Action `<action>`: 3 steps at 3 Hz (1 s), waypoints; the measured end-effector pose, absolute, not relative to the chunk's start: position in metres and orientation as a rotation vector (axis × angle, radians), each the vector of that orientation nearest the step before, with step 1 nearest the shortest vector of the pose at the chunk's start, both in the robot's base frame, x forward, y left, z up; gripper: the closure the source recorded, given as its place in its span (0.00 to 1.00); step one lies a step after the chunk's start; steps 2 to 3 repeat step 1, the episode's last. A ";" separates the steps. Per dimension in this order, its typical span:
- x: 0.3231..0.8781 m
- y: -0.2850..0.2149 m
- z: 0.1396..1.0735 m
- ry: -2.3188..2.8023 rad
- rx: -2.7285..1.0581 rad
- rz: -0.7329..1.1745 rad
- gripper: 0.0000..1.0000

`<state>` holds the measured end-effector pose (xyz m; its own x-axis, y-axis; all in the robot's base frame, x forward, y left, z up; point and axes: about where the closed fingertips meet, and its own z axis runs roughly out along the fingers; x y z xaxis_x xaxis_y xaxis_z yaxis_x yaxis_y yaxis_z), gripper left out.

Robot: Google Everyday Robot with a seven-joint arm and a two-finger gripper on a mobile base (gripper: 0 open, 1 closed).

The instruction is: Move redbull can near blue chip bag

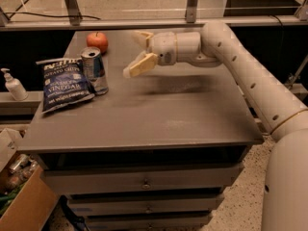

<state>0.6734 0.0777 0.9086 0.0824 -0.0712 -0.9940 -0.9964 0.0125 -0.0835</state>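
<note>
The redbull can (pixel 95 71) stands upright on the grey table (pixel 159 114) at the left, touching the right edge of the blue chip bag (pixel 65 83), which stands upright with "VINEGAR" in white. My gripper (pixel 134 52) is open and empty, raised above the table to the right of the can, its two tan fingers (pixel 139 65) spread and pointing left. It is clear of the can.
A red apple (pixel 97 41) sits behind the can near the table's far edge. A soap dispenser (pixel 13 85) stands on a ledge to the left. Drawers (pixel 144 183) are under the table, a cardboard box (pixel 19 201) at lower left.
</note>
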 end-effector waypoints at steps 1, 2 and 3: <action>0.679 0.063 0.911 1.214 -1.258 1.083 0.00; 0.679 0.063 0.911 1.214 -1.258 1.083 0.00; 0.679 0.063 0.911 1.214 -1.258 1.083 0.00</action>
